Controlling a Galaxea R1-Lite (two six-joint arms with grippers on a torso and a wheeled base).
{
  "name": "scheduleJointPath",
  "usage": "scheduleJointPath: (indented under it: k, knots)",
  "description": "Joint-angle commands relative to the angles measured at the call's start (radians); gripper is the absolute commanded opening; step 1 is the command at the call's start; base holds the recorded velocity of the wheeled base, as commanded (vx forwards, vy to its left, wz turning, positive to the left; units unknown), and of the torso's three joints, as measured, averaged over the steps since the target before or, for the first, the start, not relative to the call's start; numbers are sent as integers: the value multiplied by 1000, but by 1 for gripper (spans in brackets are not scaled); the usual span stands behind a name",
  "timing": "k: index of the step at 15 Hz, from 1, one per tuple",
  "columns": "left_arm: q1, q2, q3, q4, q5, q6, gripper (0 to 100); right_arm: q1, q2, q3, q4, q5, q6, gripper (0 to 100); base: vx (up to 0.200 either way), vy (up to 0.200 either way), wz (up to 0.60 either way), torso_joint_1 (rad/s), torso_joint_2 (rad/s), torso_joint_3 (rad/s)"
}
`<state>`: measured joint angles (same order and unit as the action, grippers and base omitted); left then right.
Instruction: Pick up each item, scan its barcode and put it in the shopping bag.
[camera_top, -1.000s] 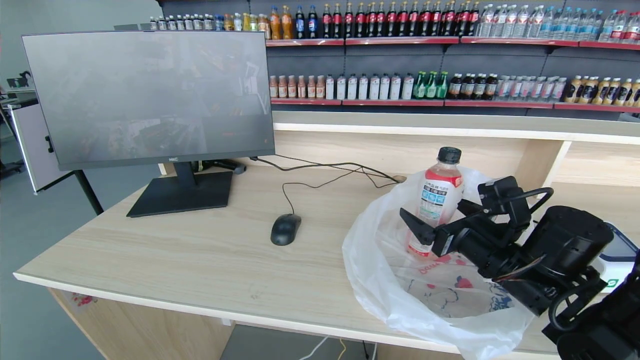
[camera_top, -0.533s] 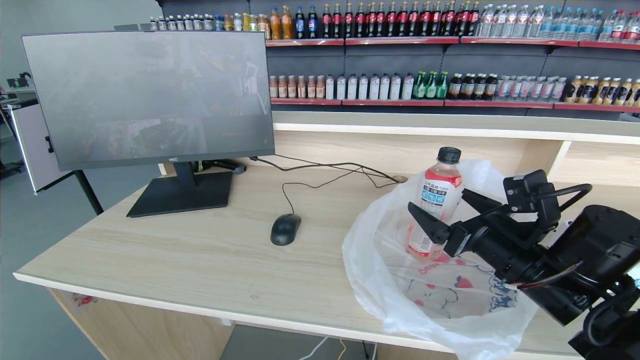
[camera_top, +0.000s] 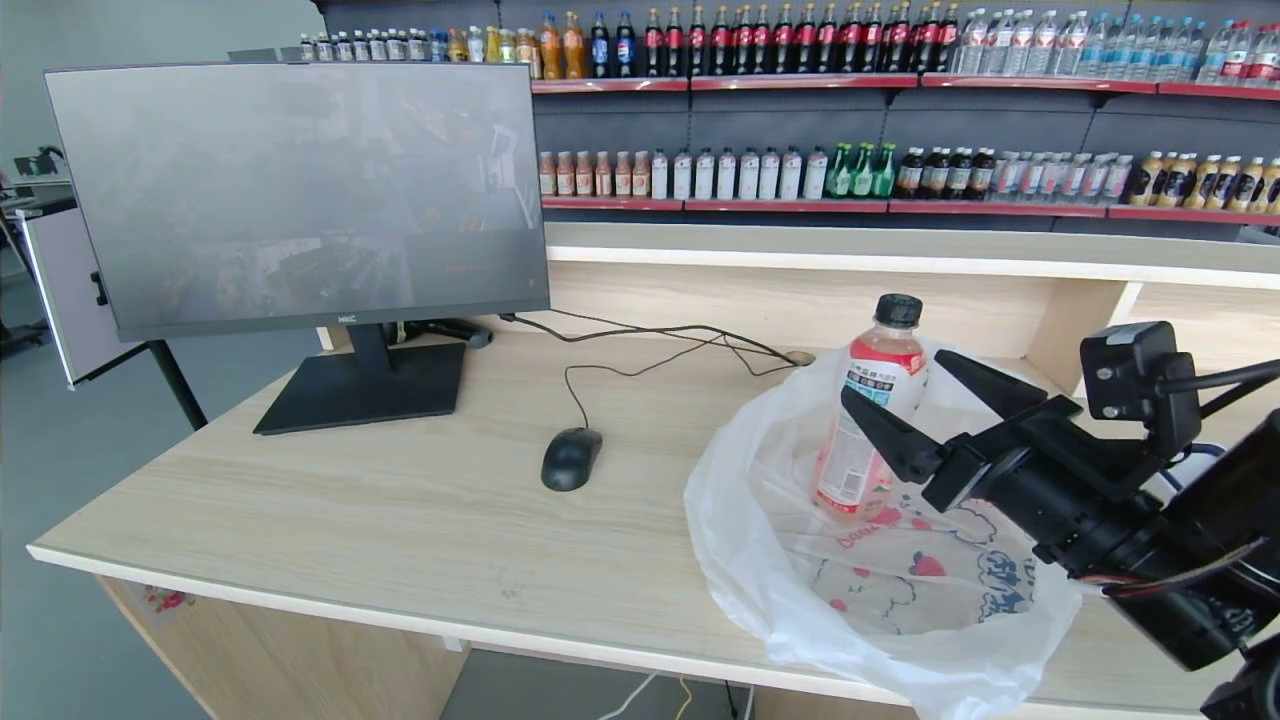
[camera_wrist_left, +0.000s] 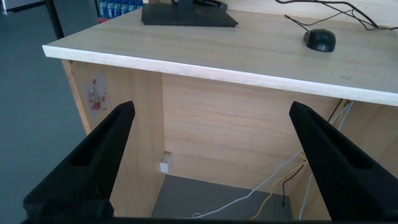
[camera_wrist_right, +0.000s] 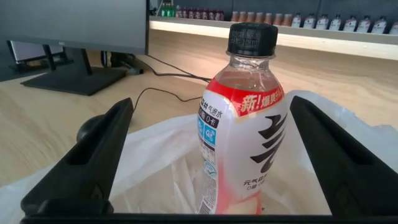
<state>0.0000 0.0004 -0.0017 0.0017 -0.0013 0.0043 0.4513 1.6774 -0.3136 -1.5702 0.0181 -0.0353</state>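
Clear black-capped pink drink bottle (camera_wrist_right: 239, 130) stands upright in white plastic shopping bag (camera_top: 800, 600), right of wooden bench (camera_top: 400, 520). Right gripper (camera_top: 892, 374) near it, jaws open, empty. Left gripper (camera_wrist_left: 211, 109) jaws open too.

Monitor (camera_top: 297, 195); mouse (camera_top: 571, 458); stocked shelves (camera_top: 900, 85)

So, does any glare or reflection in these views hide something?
Head view: the dark monitor faintly mirrors the room; the bottle in the shopping bag is evenly lit. Right wrist view: small highlights on the bottle hide nothing. Left wrist view: shade under the table.
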Motion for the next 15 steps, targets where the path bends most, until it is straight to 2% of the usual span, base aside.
scheduleJointPath:
  k: [1, 6, 12, 15]
  knots:
    - [0, 0, 0, 0, 0, 0, 100, 3, -19, 10, -1, 0, -1, 100, 0, 0, 0, 0, 0, 0]
    - [0, 0, 0, 0, 1, 0, 100, 9, -64, 62, -1, 0, 0, 100, 0, 0, 0, 0, 0, 0]
    - [0, 0, 0, 1, 1, -6, 100, 3, -64, 61, -1, 0, -1, 100, -200, 0, 0, 0, 3, 2]
    - [0, 0, 0, 0, 1, -4, 100, -37, -61, 57, -1, 0, -6, 100, 0, 0, 0, 0, 0, 0]
